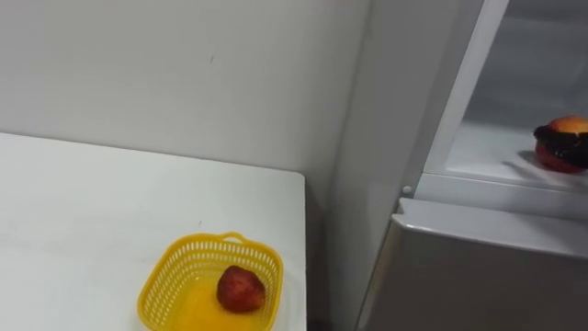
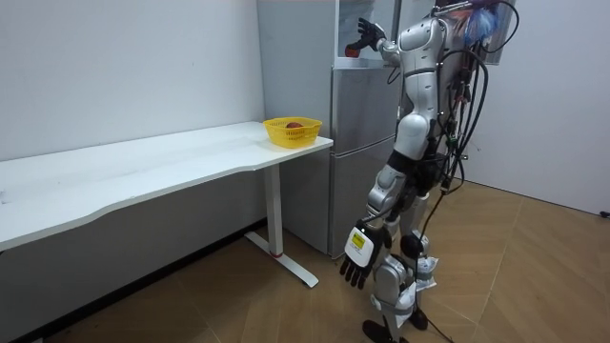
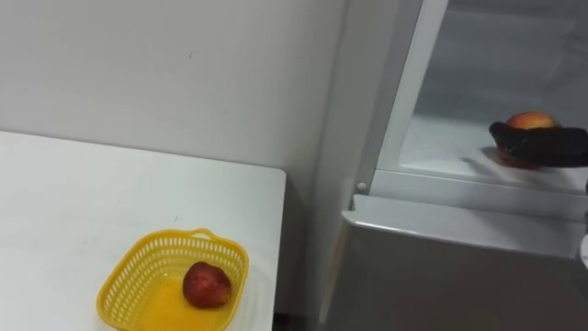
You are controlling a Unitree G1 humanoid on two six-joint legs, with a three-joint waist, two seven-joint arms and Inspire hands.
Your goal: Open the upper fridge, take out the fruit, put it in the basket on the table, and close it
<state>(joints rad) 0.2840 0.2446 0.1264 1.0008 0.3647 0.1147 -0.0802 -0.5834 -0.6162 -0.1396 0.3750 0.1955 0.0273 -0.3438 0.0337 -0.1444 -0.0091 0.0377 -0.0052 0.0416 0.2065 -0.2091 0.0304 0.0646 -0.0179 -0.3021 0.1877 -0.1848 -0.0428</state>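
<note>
I have the right hand (image 3: 544, 145) open at the orange-red fruit (image 3: 531, 120) on the upper fridge shelf (image 3: 441, 152), left hand (image 2: 360, 269) hanging slack, dark red fruit (image 3: 207, 285) in the yellow basket (image 3: 119, 287), so by my read grip, pull-out and drop remain.

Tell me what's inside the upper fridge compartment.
A red-orange fruit on the shelf, the right hand open beside it. Its lower part is hidden by the fingers.
</note>
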